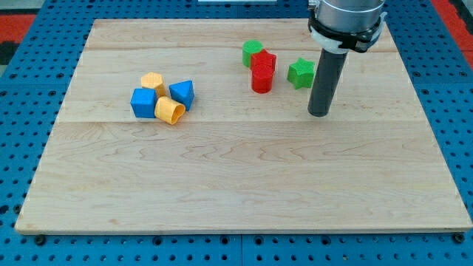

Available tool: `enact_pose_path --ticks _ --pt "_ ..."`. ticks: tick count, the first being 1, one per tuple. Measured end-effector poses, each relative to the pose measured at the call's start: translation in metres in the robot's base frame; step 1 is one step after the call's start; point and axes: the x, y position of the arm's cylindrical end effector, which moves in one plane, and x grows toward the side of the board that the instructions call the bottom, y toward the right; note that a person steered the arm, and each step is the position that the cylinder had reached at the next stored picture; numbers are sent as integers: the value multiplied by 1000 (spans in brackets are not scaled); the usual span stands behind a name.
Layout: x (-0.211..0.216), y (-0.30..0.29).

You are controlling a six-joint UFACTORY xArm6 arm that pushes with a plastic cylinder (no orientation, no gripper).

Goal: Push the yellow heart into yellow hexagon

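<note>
Desk (244,185): wooden board, its bottom edge nearest the camera; it rests on a blue pegboard surface (22,148).
Yellow heart (170,111): lowest block of the left cluster, lying tilted; shape read as a heart, though the view is too coarse to be sure. It touches the blue cube on the view's left and sits just below the blue triangular block.
Yellow hexagon (152,81): top of the same cluster, touching the blue cube below it and close beside the blue triangular block. It stands near the yellow heart, apart from it.
Blue cube (143,102): leftmost block of the cluster.
Blue triangular block (182,93): right side of the cluster.
Green block (253,52): upper centre, touching the red blocks.
Red blocks (262,72): two, one behind the other, just right of and below the green block.
Green star-like block (301,72): between the red blocks and the rod.
My tip (318,114): on the desk, just right of and below the green star-like block, well apart from the yellow blocks.
Jaws: none fitted; the arm ends in a straight dark rod.
</note>
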Motion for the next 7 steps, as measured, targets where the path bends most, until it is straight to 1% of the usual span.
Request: enact_pose_path --ticks 1,5,6,7 --pt "0 0" --pt "31 -1" --pt "25 -21" --pt "36 -83"
